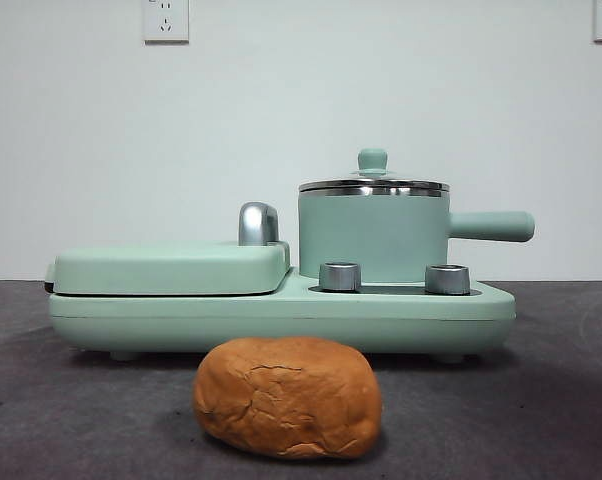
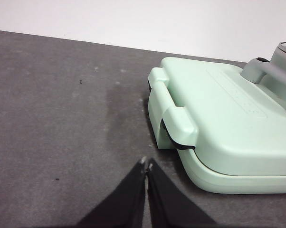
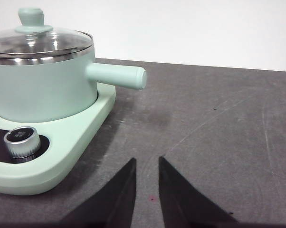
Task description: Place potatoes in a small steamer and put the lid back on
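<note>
The potato (image 1: 286, 397), an orange-brown cracked lump, lies on the dark table in front of the appliance. The small steamer (image 1: 373, 238) (image 3: 41, 88) is a mint-green pot standing on the right side of the base, its straight handle (image 1: 491, 226) pointing right. The glass lid (image 1: 373, 185) (image 3: 38, 42) with its green knob sits on the pot. My left gripper (image 2: 147, 164) is shut and empty, low over the table beside the griddle end. My right gripper (image 3: 147, 161) is open by a narrow gap, empty, near the pot's handle side. Neither gripper shows in the front view.
The mint-green base (image 1: 281, 318) carries a flat hinged griddle cover (image 1: 171, 268) (image 2: 228, 118) with a chrome handle (image 1: 258, 223) on its left half. Two steel dials (image 1: 339, 276) (image 1: 447, 279) stand at its front. A white wall rises behind the table.
</note>
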Robot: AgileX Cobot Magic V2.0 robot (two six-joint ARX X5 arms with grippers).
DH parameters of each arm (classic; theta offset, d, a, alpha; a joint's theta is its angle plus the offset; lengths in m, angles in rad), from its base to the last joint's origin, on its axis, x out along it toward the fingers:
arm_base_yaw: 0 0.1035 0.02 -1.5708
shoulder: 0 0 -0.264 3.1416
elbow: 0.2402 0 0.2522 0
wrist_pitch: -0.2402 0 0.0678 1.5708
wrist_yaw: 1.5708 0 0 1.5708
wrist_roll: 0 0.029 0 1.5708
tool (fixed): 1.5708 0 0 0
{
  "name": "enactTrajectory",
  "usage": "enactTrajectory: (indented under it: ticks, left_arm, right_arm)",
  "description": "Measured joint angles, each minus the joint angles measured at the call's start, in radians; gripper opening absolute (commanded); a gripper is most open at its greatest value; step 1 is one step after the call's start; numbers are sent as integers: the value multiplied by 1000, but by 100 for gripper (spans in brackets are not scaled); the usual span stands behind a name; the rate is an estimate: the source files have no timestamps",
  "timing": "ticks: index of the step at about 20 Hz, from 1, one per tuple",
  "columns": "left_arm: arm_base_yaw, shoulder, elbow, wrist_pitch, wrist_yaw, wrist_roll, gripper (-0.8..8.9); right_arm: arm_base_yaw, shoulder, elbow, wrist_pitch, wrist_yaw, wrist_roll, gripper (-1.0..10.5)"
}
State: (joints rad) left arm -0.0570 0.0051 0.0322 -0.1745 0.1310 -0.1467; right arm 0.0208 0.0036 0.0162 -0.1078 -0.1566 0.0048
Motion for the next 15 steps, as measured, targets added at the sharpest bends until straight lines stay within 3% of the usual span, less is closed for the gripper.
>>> enactTrajectory:
  ticks: [8,15]
  left_arm:
    - [0,0,0,31,1,-42,6]
    - [0,0,0,153,2,-241,6]
  right_arm:
    - [0,0,0,7,0,7,70]
    - [0,0,0,84,16,145,64]
